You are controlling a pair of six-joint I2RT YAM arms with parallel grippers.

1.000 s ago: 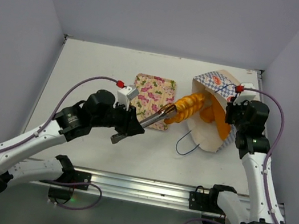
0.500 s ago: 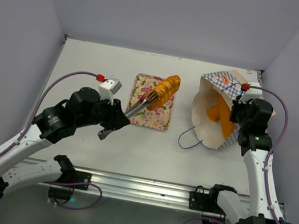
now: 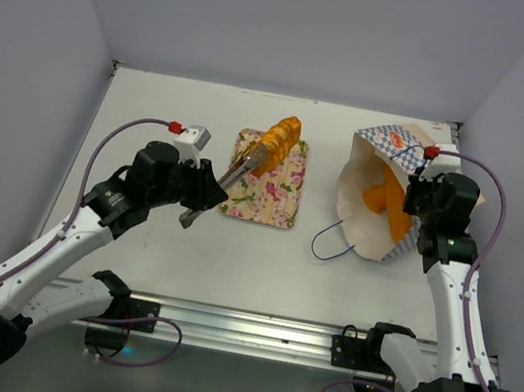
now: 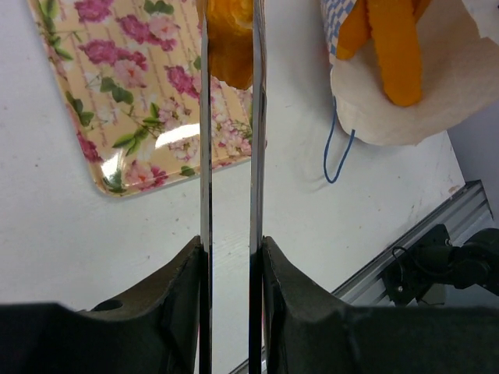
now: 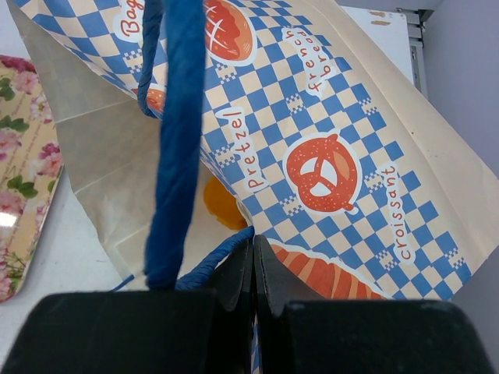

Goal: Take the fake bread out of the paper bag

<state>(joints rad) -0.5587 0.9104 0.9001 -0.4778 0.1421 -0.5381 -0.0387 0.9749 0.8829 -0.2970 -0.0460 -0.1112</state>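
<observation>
Orange bread [image 3: 380,198] — half-hidden in bag [image 3: 355,235]

Tray [image 3: 278,194] in the middle, paper bag [image 3: 386,140] on its side right of it, bread [image 3: 383,199] inside the bag, croissant [image 3: 280,136] over tray's far end

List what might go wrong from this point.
1. The tongs in the left gripper pinch the croissant only at one end, over the far edge of the tray. Released there, it may roll off onto the table.
2. The right gripper is shut on the rim of the paper bag, which leans with bread inside. A slip could let the bag drop and its mouth collapse.
</observation>
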